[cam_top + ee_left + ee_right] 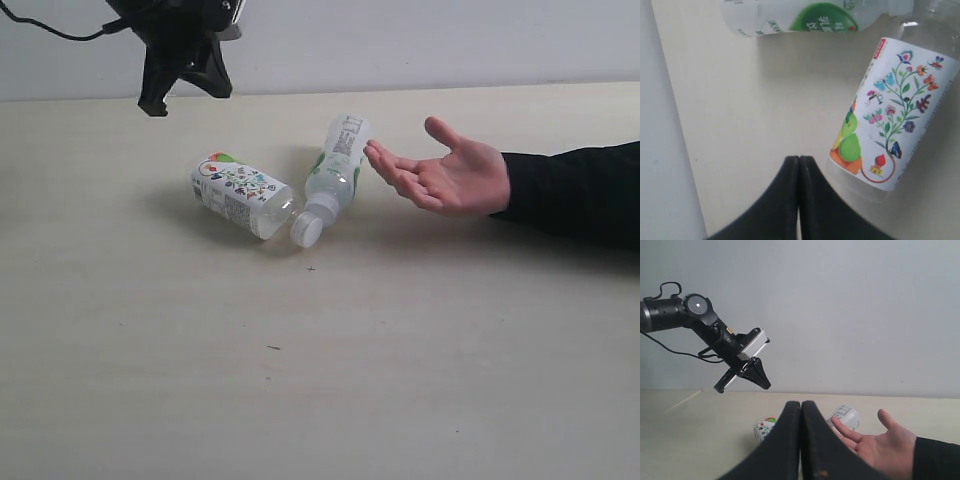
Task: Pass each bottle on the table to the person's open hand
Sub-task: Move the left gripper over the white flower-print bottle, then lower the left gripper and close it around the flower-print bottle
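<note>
Stubby printed bottle (pixel 240 195) lies on its side on the desk (pixel 150 380), cap toward the slim green-label bottle (pixel 337 165) beside the open hand (pixel 455 180); your left end effector (pixel 799 161), closed and empty, hovers above its base end; the right end effector (pixel 801 406), also closed, looks farther off.
</note>
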Motion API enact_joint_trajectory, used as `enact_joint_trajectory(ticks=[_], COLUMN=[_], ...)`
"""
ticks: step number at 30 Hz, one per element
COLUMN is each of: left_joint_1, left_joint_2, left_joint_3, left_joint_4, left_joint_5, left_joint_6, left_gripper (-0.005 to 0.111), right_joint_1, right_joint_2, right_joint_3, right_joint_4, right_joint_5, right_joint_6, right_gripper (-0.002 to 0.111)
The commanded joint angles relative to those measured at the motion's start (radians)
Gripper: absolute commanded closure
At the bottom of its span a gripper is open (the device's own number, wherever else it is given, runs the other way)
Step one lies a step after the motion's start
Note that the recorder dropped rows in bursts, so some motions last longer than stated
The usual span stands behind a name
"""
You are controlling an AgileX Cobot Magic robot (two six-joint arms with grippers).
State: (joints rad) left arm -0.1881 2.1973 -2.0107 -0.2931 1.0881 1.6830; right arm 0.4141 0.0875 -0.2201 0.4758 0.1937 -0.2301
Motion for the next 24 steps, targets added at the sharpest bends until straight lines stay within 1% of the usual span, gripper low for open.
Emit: enact_joint_trajectory(ticks=[1,3,5,7,9,11,12,15,19,24], left_joint_1=[-0.003,-0.003,-0.003,-0.003,-0.003,-0.003,-0.003,-0.005,-0.016,-0.035], left_joint_2=[0.013,0.014,0.014,0.014,0.014,0.014,0.014,0.014,0.022,0.033], left_joint_3=[-0.008,-0.001,-0.001,-0.001,0.001,0.001,0.001,0.017,0.052,0.069], left_joint_4=[0.055,0.088,0.095,0.09,0.081,0.081,0.081,0.077,0.086,0.096], left_joint_5=[0.046,0.052,0.067,0.082,0.071,0.06,0.06,0.06,0.016,0.004], left_joint_6=[-0.013,-0.015,-0.015,-0.031,-0.082,-0.129,-0.142,-0.142,-0.09,-0.063], left_gripper=[0.104,0.096,0.082,0.065,0.049,0.04,0.038,0.038,0.038,0.038], right_joint_1=[0.004,0.004,0.004,0.004,0.004,0.004,0.004,0.004,0.004,0.004], right_joint_2=[-0.005,-0.005,-0.005,-0.005,-0.005,-0.005,-0.005,-0.005,-0.005,-0.005], right_joint_3=[0.004,0.004,0.004,0.004,0.004,0.004,0.004,0.004,0.004,0.004], right_joint_4=[-0.003,-0.003,-0.003,-0.003,-0.003,-0.003,-0.003,-0.003,0.008,0.011], right_joint_5=[0.0,0.0,0.0,0.0,0.0,0.0,0.0,0.0,0.0,0.0], right_joint_6=[-0.001,-0.001,-0.001,-0.001,-0.001,-0.001,-0.001,-0.001,-0.001,-0.001], right_gripper=[0.108,0.108,0.108,0.108,0.108,0.108,0.108,0.108,0.108,0.108])
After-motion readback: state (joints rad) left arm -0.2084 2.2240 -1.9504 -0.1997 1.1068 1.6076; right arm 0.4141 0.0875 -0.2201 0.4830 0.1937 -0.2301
